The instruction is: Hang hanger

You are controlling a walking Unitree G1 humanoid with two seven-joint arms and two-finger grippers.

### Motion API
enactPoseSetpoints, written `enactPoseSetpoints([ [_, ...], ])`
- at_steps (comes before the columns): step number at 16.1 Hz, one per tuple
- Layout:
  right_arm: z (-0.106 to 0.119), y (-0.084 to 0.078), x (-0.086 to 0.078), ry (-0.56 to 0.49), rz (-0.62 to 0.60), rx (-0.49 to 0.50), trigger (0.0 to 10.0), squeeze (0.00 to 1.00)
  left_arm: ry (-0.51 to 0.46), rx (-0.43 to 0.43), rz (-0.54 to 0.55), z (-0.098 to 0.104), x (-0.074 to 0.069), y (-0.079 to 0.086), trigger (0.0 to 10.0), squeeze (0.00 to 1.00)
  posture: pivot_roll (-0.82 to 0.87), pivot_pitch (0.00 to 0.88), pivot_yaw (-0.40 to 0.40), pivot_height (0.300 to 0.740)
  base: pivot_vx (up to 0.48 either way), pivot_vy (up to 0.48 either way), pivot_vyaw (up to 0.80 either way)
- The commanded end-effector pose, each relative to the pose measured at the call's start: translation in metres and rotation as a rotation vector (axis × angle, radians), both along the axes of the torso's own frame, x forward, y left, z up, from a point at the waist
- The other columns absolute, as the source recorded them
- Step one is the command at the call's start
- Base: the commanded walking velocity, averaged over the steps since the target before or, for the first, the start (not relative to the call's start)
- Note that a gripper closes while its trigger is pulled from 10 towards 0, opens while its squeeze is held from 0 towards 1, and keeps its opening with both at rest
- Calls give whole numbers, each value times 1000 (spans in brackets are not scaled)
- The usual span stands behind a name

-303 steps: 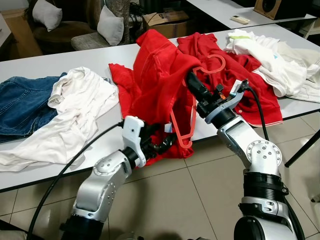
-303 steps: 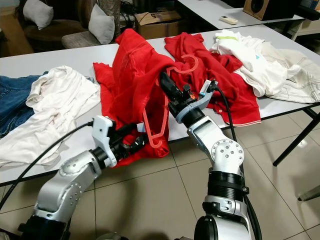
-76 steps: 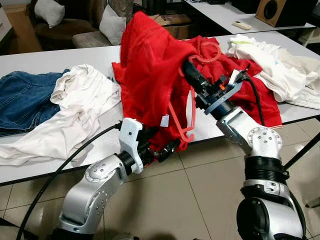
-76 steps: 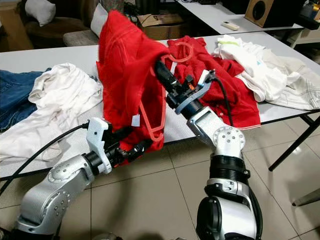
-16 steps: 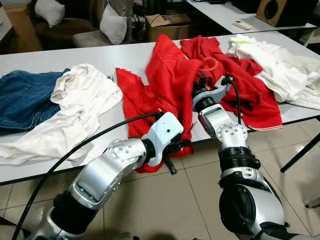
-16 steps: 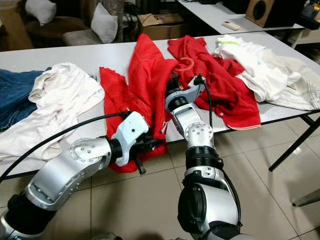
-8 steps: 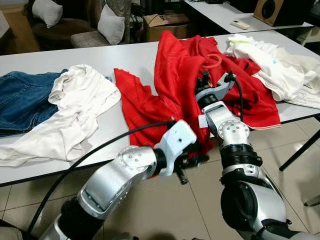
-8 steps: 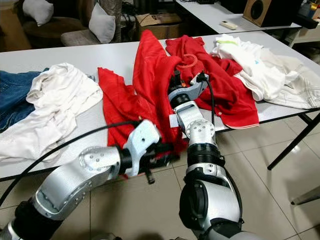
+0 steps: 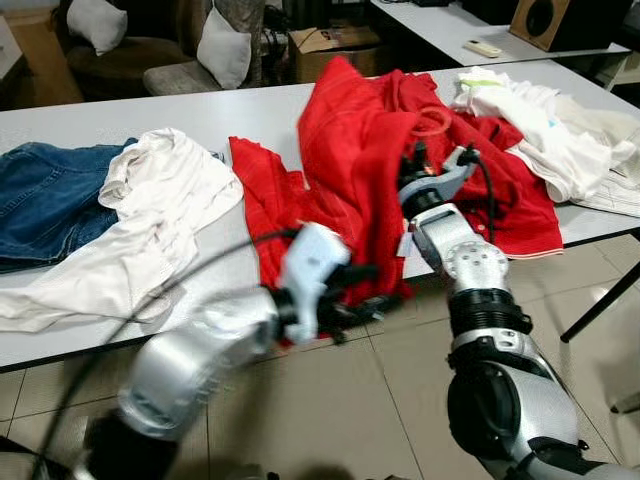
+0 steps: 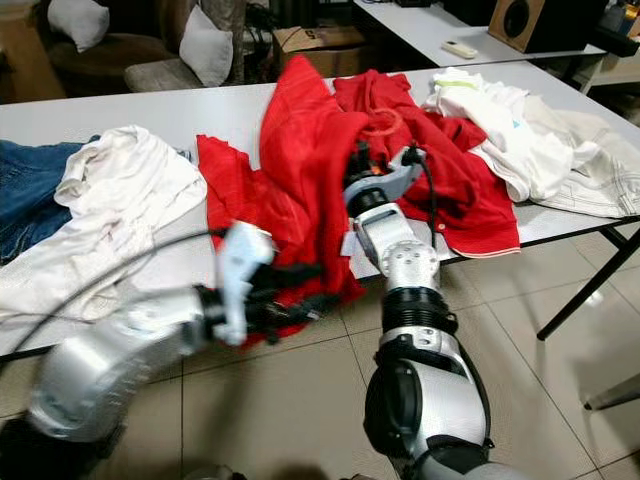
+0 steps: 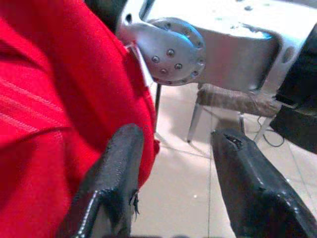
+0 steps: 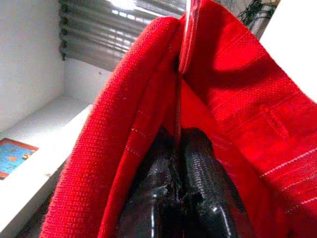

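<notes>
Gripping hanger (image 12: 189, 34), right hand (image 12: 181, 198)

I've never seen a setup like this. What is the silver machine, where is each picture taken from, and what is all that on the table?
It is a humanoid robot with two silver arms, each ending in two black fingers. The two wide pictures come from cameras in its head, looking down. The two close-ups come from cameras on its wrists.

On the white table lie blue jeans, a cream garment, red shirts and white clothes.

The right gripper, buried in red cloth, is shut on a thin red hanger, whose hook pokes out above. The left gripper is open beside the shirt's hanging edge.
</notes>
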State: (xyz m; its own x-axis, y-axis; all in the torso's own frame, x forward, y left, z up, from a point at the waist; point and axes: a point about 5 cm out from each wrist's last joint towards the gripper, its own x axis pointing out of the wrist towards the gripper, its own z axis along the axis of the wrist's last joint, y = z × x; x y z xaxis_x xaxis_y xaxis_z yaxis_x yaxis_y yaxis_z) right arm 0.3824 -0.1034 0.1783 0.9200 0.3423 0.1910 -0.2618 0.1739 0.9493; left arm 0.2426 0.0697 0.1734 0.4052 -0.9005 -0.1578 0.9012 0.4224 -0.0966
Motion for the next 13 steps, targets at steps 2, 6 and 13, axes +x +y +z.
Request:
enactPoseSetpoints([
  [2,5,-11,-1,-31,-22,19,10000,0,-2,-61,-95,8,-12,5,10000,1000,-11,0,39,740,0,0,0],
  [6,6,-25,-8,-65,-6,-25,10000,0,34,-153,122,10,0,39,10000,0,-21,0,34,740,0,0,0],
  [13,16,-42,-77,-168,102,-105,10000,0,-36,-51,747,-15,9,113,10000,0,-10,0,9,740,0,-106,545],
])
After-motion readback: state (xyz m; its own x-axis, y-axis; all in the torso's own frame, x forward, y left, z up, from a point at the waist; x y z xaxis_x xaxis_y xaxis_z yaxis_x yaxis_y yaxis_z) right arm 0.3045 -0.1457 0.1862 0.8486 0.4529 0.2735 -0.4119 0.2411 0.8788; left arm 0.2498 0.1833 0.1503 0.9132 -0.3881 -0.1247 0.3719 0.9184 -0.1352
